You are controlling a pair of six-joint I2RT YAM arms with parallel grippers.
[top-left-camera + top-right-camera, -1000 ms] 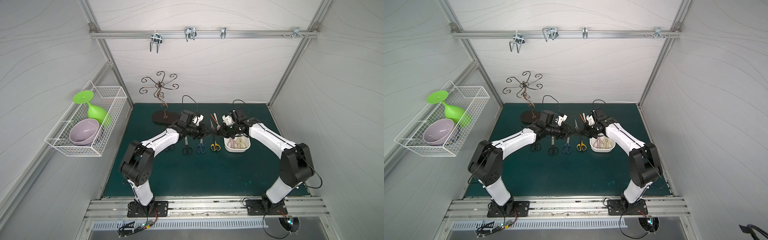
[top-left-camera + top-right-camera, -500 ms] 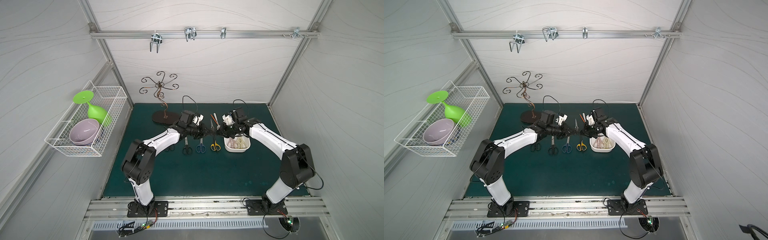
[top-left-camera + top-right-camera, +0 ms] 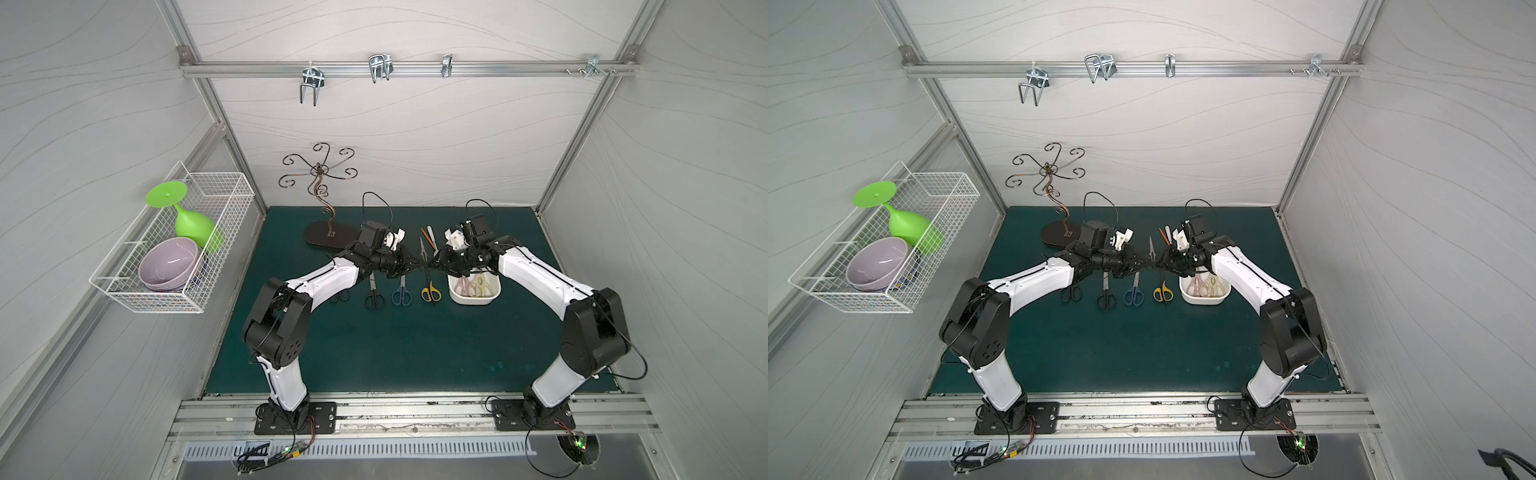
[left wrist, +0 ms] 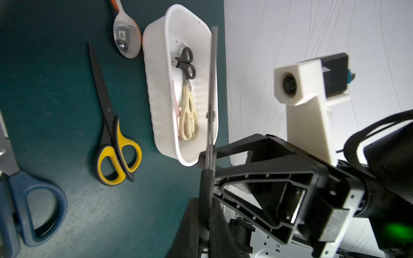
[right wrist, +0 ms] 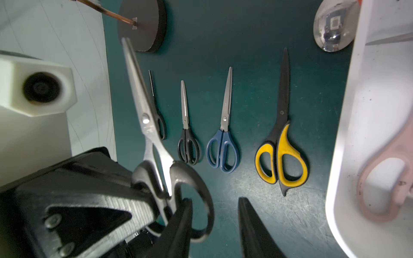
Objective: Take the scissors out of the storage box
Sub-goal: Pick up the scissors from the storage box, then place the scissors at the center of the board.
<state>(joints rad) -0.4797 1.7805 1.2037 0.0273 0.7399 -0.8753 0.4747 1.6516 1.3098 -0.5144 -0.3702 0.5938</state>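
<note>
**Grippers.** I find the left gripper (image 4: 207, 214) clamped shut on the black-handled scissors (image 5: 143, 107), gripping them near the handle end. The pair is closed, with its blades pointing toward the back wall. It is held in the air above the green mat (image 3: 374, 353), between the 2 arms. The right gripper (image 5: 214, 223) stands with its fingers (image 5: 252, 227) apart and nothing pinched between them. 1 handle loop overlaps the other finger, and I cannot tell whether they touch.

**Storage box.** The storage box (image 4: 156, 89) sits on the mat under the right arm's wrist. Inside I count 3 pairs:
- cream shears (image 4: 188, 118)
- pink shears (image 5: 365, 187) beside them
- a small black-handled pair (image 4: 185, 61) at the far end

**Mat.** 4 pairs lie flat in a row beside the box, handles toward the robot. The yellow-and-black pair (image 5: 281, 156) is nearest the box, then the blue pair (image 5: 223, 147), a black pair (image 5: 187, 145) and a second black pair (image 5: 161, 129) — the last partly hidden behind the held blades. A spoon (image 4: 126, 38) lies near the box's far end.
</note>
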